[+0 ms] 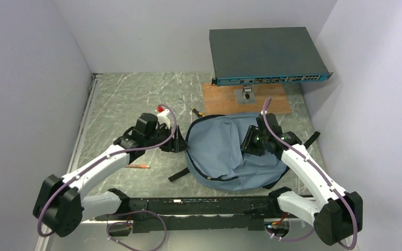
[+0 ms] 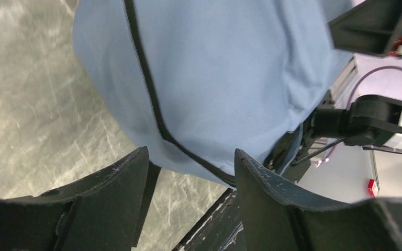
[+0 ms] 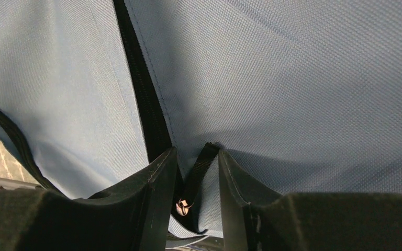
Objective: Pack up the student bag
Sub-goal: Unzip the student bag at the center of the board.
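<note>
Grey table (image 1: 131,99) is carrying bag (image 1: 220,146) — L jaws hanging spread beside it, R jaws straddling zip pull (image 3: 199,172), prob. for zipping; grip unclear.

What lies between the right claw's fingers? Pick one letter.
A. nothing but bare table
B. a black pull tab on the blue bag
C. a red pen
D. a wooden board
B: in the right wrist view, a black pull tab of the student bag lies in the gap between the parted fingers of the right claw.
</note>
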Tool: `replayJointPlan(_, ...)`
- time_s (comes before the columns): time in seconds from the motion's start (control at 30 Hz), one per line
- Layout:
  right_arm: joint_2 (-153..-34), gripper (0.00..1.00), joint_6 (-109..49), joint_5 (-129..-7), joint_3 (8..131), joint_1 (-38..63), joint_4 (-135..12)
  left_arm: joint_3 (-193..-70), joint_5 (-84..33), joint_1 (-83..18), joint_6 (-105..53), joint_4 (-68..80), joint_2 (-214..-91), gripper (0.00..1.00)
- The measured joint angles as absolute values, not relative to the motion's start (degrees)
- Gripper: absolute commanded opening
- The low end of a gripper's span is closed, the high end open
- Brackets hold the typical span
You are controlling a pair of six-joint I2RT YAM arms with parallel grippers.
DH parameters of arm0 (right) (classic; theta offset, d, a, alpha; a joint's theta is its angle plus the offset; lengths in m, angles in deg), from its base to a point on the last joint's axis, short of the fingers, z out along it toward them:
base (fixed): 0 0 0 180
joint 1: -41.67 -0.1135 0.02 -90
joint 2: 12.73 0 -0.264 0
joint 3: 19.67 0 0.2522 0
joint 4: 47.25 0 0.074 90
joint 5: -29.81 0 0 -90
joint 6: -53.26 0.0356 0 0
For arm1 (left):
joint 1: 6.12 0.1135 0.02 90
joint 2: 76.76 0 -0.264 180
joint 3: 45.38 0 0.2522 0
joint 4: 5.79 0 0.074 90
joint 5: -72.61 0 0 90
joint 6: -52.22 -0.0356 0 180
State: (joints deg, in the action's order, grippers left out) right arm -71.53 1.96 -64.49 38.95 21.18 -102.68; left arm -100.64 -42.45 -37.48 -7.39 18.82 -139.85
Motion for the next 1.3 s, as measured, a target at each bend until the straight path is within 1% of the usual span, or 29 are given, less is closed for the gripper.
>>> replayJointPlan(0.03,-71.80,0.36,2.11,-64.82,38.77,21.23,-102.29,-99.65,-42.42,-37.59,-6.89,18.01,-141.49,0.64)
replayJointPlan(0.17,-71.97,0.29,2.70,-65.95,37.81,21.23,-100.30,-97.60,-42.40,-39.40,-5.55,16.04,-146.78,0.58)
replayJointPlan(0.27,-71.97,0.21,2.99,-66.61,37.16,21.18,-99.06,-97.51,-42.38,-42.00,-4.72,13.90,-149.95,0.59)
replayJointPlan(0.3,-71.97,0.21,3.07,-66.72,36.98,21.12,-98.75,-97.51,-42.25,-42.72,-4.48,13.40,-150.52,0.60)
replayJointPlan(0.33,-71.91,0.26,3.38,-66.76,36.74,20.92,-98.18,-97.51,-41.88,-43.25,-4.31,13.09,-150.69,0.61)
replayJointPlan(0.37,-71.84,0.35,3.58,-66.70,36.54,20.70,-97.92,-97.51,-41.35,-43.80,-4.22,12.77,-150.76,0.62)
replayJointPlan(0.4,-71.71,0.41,3.91,-66.48,36.37,20.35,-97.70,-97.51,-40.92,-44.12,-4.16,12.46,-150.65,0.64)
replayJointPlan(0.47,-71.16,0.44,4.47,-65.73,36.02,19.13,-97.09,-97.51,-39.80,-44.49,-4.20,12.35,-150.17,0.65)
replayJointPlan(0.57,-69.63,0.38,5.06,-63.33,35.12,17.03,-96.63,-97.51,-38.16,-44.58,-4.42,12.83,-148.33,0.65)
replayJointPlan(0.7,-67.29,0.18,6.18,-58.85,33.53,13.07,-96.00,-97.51,-36.11,-44.60,-4.88,13.62,-144.66,0.67)
replayJointPlan(0.8,-65.68,0.09,6.81,-55.55,32.41,10.34,-95.78,-97.68,-33.55,-45.63,-5.58,15.41,-141.95,0.69)
replayJointPlan(0.87,-64.26,0.01,6.79,-53.49,31.89,9.36,-95.60,-98.27,-30.86,-47.82,-5.90,16.48,-139.31,0.70)
replayJointPlan(0.97,-61.74,0.00,5.70,-52.25,31.45,8.94,-95.06,-99.63,-27.12,-52.39,-6.28,15.50,-135.57,0.75)
replayJointPlan(1.07,-59.95,0.00,3.80,-51.94,31.36,8.94,-93.28,-100.59,-23.76,-56.69,-6.47,11.61,-134.69,0.77)
replayJointPlan(1.17,-60.41,0.00,2.00,-52.60,31.36,8.94,-91.75,-101.29,-20.39,-60.73,-5.47,6.65,-137.62,0.78)
replayJointPlan(1.27,-61.61,0.00,0.15,-55.50,31.36,8.96,-90.16,-103.02,-17.09,-64.08,-3.39,2.14,-144.35,0.76)
replayJointPlan(1.3,-62.05,0.05,-0.60,-57.01,31.36,8.96,-89.44,-103.89,-16.50,-64.62,-2.45,1.53,-146.56,0.77)
